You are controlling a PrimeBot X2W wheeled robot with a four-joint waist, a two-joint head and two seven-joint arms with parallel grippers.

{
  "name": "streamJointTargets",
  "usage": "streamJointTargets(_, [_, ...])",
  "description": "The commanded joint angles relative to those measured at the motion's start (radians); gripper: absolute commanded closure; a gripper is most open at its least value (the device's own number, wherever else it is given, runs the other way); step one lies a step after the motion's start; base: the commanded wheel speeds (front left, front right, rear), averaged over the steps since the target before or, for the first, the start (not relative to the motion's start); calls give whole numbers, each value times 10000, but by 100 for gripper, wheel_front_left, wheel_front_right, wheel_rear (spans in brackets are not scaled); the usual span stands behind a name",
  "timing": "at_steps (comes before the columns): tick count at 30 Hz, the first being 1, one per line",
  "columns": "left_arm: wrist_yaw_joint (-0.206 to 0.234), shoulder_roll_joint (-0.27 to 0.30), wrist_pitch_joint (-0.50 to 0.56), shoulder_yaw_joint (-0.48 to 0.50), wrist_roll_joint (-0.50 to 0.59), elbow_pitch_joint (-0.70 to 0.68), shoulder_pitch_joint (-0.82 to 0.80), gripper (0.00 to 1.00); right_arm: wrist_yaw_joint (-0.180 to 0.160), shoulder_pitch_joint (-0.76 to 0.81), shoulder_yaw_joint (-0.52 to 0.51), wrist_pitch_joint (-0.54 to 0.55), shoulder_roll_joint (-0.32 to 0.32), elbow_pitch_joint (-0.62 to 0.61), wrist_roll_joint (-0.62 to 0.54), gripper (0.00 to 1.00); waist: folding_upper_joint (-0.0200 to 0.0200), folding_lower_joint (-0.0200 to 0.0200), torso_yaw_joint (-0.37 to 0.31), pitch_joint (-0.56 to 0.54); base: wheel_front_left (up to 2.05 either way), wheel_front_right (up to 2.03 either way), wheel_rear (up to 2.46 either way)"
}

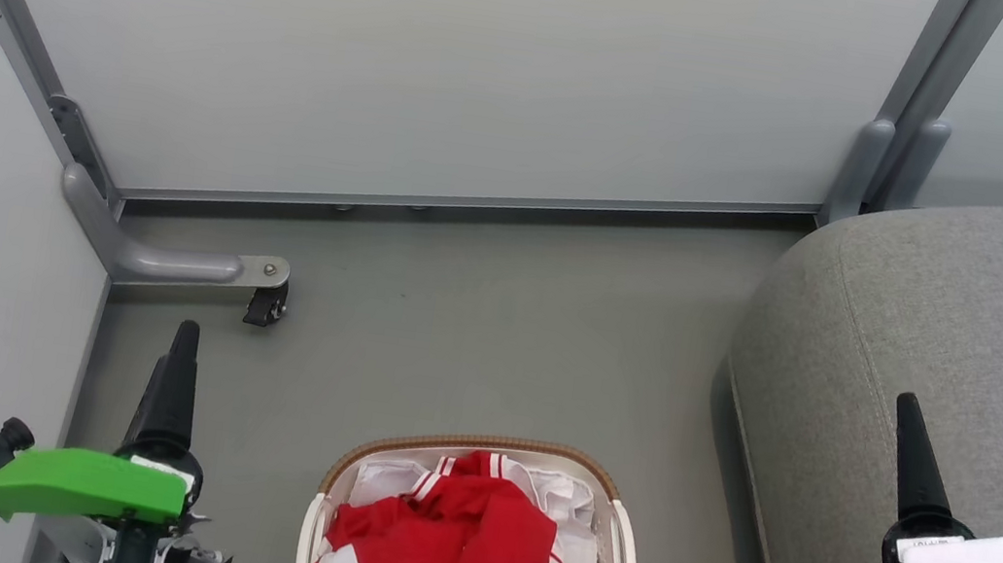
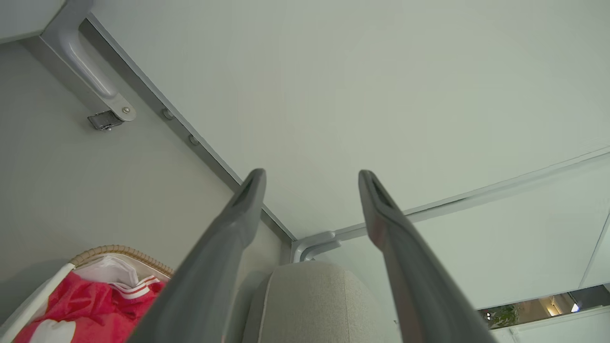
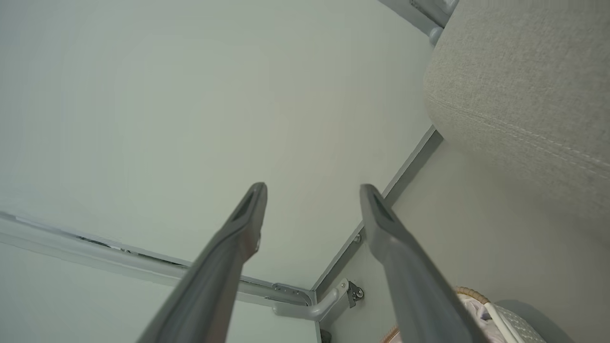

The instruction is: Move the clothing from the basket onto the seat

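Red clothing [image 1: 449,549] with white stripes lies heaped in the white basket [image 1: 623,534] with its brown woven rim, on the floor at the bottom centre of the head view. The same clothing [image 2: 90,305] and basket [image 2: 119,250] sit at the lower left of the left wrist view. The grey seat [image 1: 948,384] rises at the right, and its rounded end [image 2: 314,295] lies between the left fingers. My left gripper [image 1: 179,344] is left of the basket, open and empty [image 2: 312,178]. My right gripper [image 1: 909,417] hangs over the seat's edge, open and empty [image 3: 312,193].
Pale partition panels [image 1: 434,66] close off the back and left, on grey metal feet with a caster [image 1: 266,302] at the back left. Grey floor [image 1: 474,337] lies between the basket and the panels. The basket's rim [image 3: 469,291] peeks in at the bottom of the right wrist view.
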Motion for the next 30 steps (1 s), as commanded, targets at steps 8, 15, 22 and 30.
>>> streamJointTargets(8, [285, 71, -403, -344, 1864, -366, -6, 0, 4, 246, 540, -420, -104, -273, -2508, 0, 0, 0, 22, 27, 0, 0, 0])
streamJointTargets(15, [365, 79, -641, -463, 2994, -217, 176, 0, 4, 299, 627, -654, -114, -177, -3577, 0, 0, 0, 39, 48, 0, 0, 0])
streamJointTargets(22, [406, 85, -852, -538, 3727, -119, 263, 0, 4, 357, 687, -869, -125, -123, -4532, 0, 0, 0, 75, 75, 0, 0, 0])
streamJointTargets(30, [384, 95, -1082, -722, 4477, 94, 299, 0, 5, 418, 774, -1100, -136, 115, -5437, 0, 0, 0, 92, 98, 0, 0, 0])
